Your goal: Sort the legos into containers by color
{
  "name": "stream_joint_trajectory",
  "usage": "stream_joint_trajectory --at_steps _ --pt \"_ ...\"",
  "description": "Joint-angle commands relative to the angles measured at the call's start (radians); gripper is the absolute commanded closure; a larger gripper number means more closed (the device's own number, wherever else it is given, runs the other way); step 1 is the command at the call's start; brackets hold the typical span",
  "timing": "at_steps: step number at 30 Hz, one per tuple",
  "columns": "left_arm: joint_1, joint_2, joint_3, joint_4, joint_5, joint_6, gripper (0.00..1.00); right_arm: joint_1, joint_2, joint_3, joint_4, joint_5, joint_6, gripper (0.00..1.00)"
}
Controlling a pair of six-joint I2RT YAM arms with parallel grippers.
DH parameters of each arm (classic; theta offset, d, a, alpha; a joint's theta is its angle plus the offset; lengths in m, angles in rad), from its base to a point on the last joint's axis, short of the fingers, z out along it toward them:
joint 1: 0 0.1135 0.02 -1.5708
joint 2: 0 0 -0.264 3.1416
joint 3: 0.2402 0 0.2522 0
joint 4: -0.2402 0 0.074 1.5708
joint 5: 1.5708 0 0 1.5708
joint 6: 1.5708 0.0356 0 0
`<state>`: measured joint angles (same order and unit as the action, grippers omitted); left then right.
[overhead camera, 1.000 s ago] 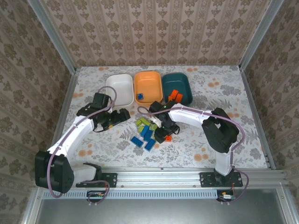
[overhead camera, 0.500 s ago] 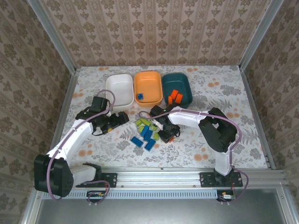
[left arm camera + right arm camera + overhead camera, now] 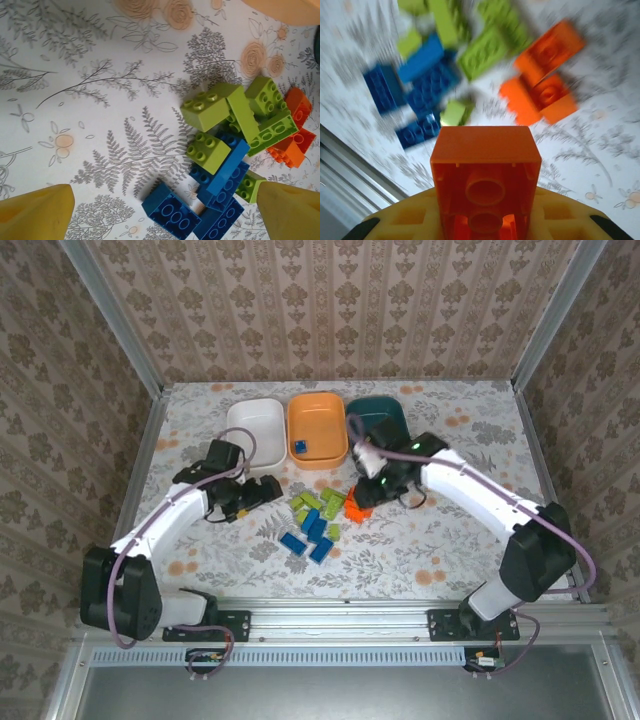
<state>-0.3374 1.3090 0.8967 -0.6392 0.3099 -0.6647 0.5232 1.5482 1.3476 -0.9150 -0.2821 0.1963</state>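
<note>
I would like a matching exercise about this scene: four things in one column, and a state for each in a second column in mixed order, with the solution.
Column 1
1. orange bowl
2. teal bowl
3. left gripper
4. right gripper

Column 2
A. shut on an orange brick
B. has a blue brick inside
C. open, holding nothing
D. partly covered by the right arm

Pairs: 1-B, 2-D, 3-C, 4-A

Lab booth: wallpapered walls [image 3: 330, 310], aluminium frame [image 3: 340, 625]
</note>
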Motion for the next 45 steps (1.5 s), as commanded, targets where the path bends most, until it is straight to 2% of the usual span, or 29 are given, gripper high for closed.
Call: stream_joint_trajectory --at_steps 1,6,12,17,21,25,30,33,37,41,45 --pt "-0.031 0.032 0.069 -0.018 -0.025 0.029 0.05 -0.109 0.034 0.094 0.016 -0.142 0.121 0.72" --pt "-0.088 0.072 0.127 -0.074 -0.071 0.082 0.05 -0.190 0.284 0.379 -0.104 0.013 0.197 0.71" --pt "-0.111 0.062 0.116 -0.079 -0.083 0.077 0.05 -0.227 0.595 0.663 -0.204 0.193 0.221 0.71" --pt "-0.112 0.043 0.101 -0.080 -0.089 0.070 0.05 -0.242 0.776 0.829 -0.262 0.255 0.232 0.72" --pt "-0.111 0.045 0.105 -0.089 -0.092 0.080 0.05 -0.248 0.851 0.904 -0.287 0.259 0.226 0.69" --pt "-0.108 0.058 0.107 -0.081 -0.081 0.084 0.05 -0.255 0.857 0.927 -0.302 0.264 0.211 0.58" --pt "-0.102 0.081 0.122 -0.065 -0.065 0.085 0.05 -0.262 0.792 0.912 -0.312 0.261 0.183 0.42" --pt "-0.104 0.092 0.131 -0.072 -0.060 0.093 0.05 -0.263 0.718 0.869 -0.305 0.246 0.172 0.38" --pt "-0.125 0.087 0.129 -0.140 -0.074 0.097 0.07 -0.249 0.549 0.699 -0.237 0.190 0.182 0.37" --pt "-0.181 0.050 0.052 -0.137 -0.053 0.016 0.08 -0.191 0.356 0.447 -0.126 0.107 0.133 0.37" --pt "-0.208 0.018 -0.020 -0.078 -0.046 -0.063 0.08 -0.103 0.282 0.263 -0.159 0.105 0.135 0.37"
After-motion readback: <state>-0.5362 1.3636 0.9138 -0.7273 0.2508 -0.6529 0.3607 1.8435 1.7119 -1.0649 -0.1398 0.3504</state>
